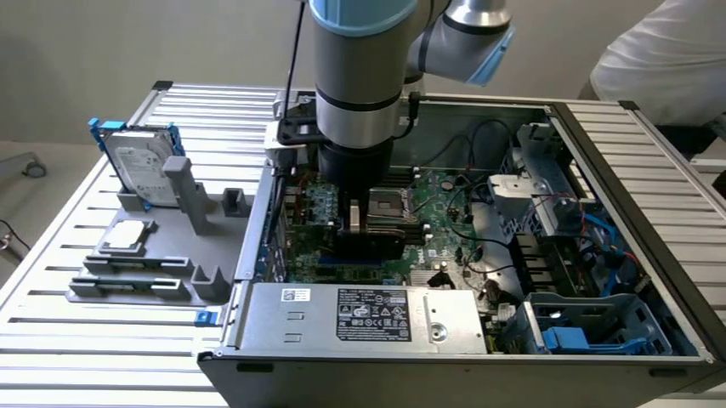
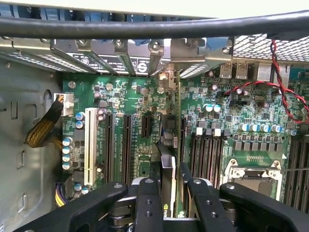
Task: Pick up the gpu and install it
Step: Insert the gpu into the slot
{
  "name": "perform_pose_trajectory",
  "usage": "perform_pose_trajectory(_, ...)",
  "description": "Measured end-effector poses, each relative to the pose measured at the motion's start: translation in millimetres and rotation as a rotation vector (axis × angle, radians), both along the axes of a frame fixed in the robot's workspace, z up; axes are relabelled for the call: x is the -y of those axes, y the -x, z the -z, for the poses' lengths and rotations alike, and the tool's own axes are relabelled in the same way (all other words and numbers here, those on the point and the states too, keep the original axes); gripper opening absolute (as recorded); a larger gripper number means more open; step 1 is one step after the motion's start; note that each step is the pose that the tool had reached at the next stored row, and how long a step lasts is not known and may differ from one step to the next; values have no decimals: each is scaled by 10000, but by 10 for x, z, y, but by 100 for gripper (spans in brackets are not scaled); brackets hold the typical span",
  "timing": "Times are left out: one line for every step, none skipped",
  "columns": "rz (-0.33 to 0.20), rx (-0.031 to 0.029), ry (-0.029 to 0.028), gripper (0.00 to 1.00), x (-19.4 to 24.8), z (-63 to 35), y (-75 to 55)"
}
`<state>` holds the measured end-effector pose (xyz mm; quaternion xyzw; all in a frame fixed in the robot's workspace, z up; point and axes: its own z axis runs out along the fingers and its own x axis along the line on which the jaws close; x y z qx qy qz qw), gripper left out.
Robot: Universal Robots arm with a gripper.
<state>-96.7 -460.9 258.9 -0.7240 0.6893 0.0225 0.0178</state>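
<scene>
Gpu (image 2: 168, 137), a thin green-and-black card clamped in the black gripper (image 2: 170, 169), risked jamming crookedly against the green motherboard (image 2: 120, 96).

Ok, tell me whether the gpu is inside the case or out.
Inside: the gripper holds the gpu on edge above the motherboard. Seated or not: cannot tell.

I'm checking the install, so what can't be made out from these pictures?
Wrist view: the gpu, clamped in the gripper, shows edge-on; its own body hides whether its lower edge is seated.
Exterior view: the arm covers that spot.
Exterior view: the picture's edge cuts off the person.
</scene>
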Motion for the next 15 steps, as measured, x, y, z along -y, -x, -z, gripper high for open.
perform_pose_trajectory(0, 0, -2, 26, 0, -8, 0)
perform_pose_trajectory(0, -3, -1, 26, 0, -21, 0)
perform_pose_trajectory(0, -2, -5, 26, 0, -37, 0)
perform_pose_trajectory(0, -4, -15, 26, -1, -55, 1)
perform_pose_trajectory(-1, 0, -12, 26, -1, -69, 0)
perform_pose_trajectory(0, -2, -5, 26, 0, -81, 0)
perform_pose_trajectory(0, 0, -10, 26, 0, -83, 0)
perform_pose_trajectory(0, -1, -12, 26, 0, -83, 0)
perform_pose_trajectory(0, -1, -12, 26, 0, -84, 0)
perform_pose_trajectory(0, -2, -11, 26, 1, -84, 0)
perform_pose_trajectory(0, -3, -9, 26, 1, -85, 0)
perform_pose_trajectory(0, -3, -9, 26, 1, -85, 0)
perform_pose_trajectory(0, -3, -9, 26, 1, -85, 0)
perform_pose_trajectory(0, -3, -9, 26, 1, -85, 0)
perform_pose_trajectory(-1, -3, -9, 26, 1, -85, 1)
